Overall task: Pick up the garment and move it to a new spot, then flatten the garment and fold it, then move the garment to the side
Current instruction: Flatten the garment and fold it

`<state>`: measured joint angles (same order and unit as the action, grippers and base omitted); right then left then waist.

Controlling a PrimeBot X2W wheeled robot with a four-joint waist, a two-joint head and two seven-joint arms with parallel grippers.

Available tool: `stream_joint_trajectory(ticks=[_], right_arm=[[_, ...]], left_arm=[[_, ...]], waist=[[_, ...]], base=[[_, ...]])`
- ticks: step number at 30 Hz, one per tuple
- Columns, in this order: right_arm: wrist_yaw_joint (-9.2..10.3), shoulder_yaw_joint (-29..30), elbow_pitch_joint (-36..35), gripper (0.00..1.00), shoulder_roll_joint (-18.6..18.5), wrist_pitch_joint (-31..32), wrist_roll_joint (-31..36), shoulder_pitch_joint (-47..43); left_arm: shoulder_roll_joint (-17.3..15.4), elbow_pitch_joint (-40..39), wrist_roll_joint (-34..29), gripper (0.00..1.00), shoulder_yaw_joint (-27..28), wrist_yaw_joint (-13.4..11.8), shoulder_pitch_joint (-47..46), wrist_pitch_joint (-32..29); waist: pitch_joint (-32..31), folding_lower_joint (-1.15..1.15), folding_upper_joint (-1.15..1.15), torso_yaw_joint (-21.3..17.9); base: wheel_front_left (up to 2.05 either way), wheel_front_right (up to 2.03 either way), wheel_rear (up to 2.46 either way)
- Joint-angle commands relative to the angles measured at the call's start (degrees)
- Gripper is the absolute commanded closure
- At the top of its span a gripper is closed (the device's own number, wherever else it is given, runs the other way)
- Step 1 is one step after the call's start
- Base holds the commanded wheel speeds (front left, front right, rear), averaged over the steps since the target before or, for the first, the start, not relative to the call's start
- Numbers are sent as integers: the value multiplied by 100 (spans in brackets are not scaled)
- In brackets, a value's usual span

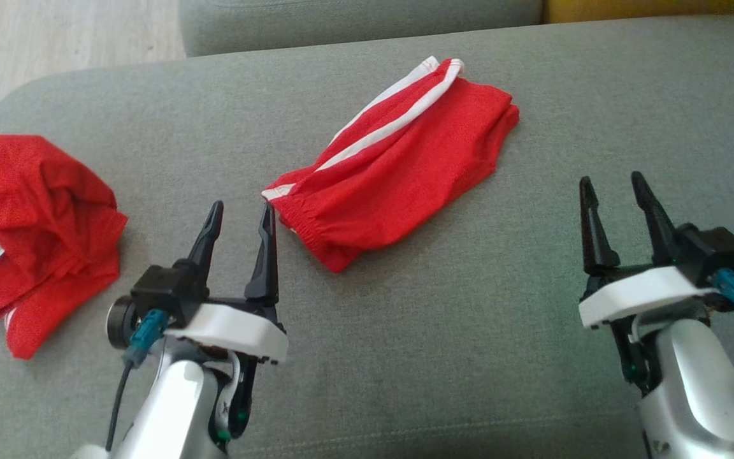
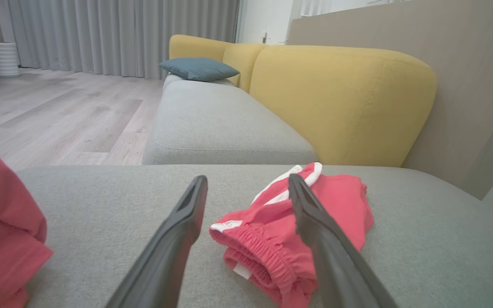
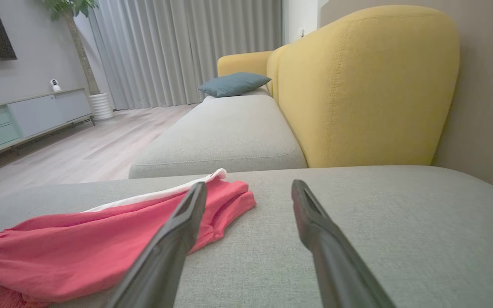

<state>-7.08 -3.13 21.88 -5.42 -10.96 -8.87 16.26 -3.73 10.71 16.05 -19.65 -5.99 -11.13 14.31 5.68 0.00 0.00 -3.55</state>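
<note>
Garment [image 1: 399,172] lies folded on grey sofa seat [image 1: 469,331].

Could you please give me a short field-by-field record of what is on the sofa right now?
surface: grey sofa seat
centre: red shorts with white side stripes, lying flat, not gripped
robot's left: crumpled red garment, white label showing
left tool: open, empty, near the shorts' elastic waistband
right tool: open, empty, over bare cushion to the right of the shorts
</note>
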Motion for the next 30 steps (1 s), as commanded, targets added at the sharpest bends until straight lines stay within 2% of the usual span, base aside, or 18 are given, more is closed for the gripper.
stream_joint_trajectory(ticks=[1, 6, 11, 17, 22, 30], right_arm=[[-41, -51, -309, 0, 40, 40, 57, 88], [-41, 50, -667, 0, 125, 251, 138, -84], [-41, 552, -1022, 0, 164, 643, -220, 98], [-41, 1053, -1025, 0, 229, 1539, -1314, 373], [-41, 1270, -328, 0, 251, 2302, -2733, 711], [-41, 1547, 1388, 0, 253, 2783, -3510, 2007]], left_arm=[[-28, -221, -72, 0, 233, 39, -128, 69], [17, -226, -217, 0, 305, 151, -113, 69], [61, -211, -277, 0, 278, 238, -252, 69], [79, -178, -259, 0, 229, 272, -345, 69], [83, -140, -209, 0, 165, 281, -419, 69], [84, -135, -100, 0, -49, 244, -598, 69]], waist=[[9, 0, 0, -33], [44, 0, 0, -49], [223, 0, 0, 102], [426, 0, 0, 301], [611, 0, 0, 507], [1002, 0, 0, 955]], base=[[0, 0, 0], [0, 0, 0], [0, 0, 0], [0, 0, 0], [0, 0, 0], [0, 0, 0]])
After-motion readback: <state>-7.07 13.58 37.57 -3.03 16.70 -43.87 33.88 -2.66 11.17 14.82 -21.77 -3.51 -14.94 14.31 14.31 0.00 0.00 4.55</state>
